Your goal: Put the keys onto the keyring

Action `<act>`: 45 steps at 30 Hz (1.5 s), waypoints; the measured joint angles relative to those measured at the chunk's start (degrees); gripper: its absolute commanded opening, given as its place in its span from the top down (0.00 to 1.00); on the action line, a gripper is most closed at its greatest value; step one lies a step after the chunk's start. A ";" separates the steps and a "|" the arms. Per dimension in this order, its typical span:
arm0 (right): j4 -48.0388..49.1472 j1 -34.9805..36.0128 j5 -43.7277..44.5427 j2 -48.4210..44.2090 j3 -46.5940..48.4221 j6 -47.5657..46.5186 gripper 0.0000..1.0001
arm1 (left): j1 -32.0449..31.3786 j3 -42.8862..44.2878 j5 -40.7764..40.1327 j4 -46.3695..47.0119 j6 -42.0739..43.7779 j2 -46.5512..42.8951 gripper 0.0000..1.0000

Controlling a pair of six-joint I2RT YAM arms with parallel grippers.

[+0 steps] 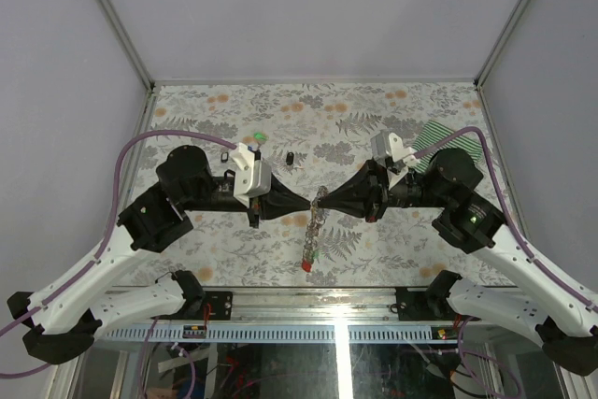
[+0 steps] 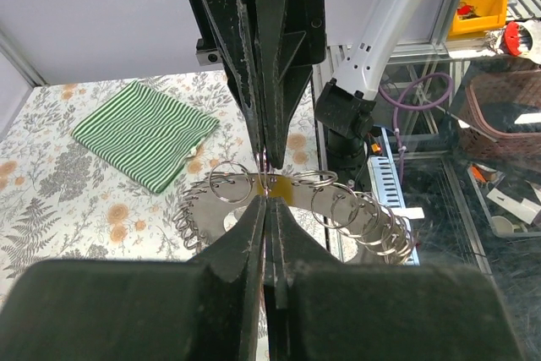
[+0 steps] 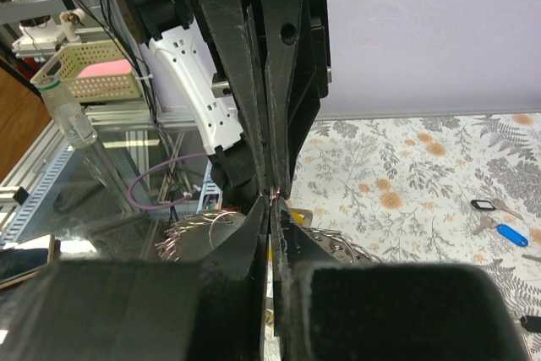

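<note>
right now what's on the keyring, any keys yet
A row of small wire loops hangs along the keyring, with something red at its near end, too small to identify. The left gripper and right gripper cover the pinched stretch.

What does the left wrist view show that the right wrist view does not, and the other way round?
Only left wrist: the cloth, and the flat band of the keyring with its loops fanned out. Only right wrist: a black key and a blue key lying on the table. Both: the left claw and the right claw shut tip to tip on the keyring, above the flowered table.
</note>
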 measured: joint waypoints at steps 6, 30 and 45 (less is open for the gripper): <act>5.90 -0.02 1.88 -0.83 -2.84 3.67 1.00 | 0.00 -0.79 -0.22 1.70 -0.50 0.00 1.00; 19.47 0.00 6.69 -4.22 -8.70 7.21 1.00 | 0.00 -9.20 -3.89 18.10 -10.62 -5.14 0.77; 15.63 0.00 6.14 -5.77 -8.70 1.46 1.00 | 0.00 -15.37 -6.23 36.26 -23.63 -4.63 0.75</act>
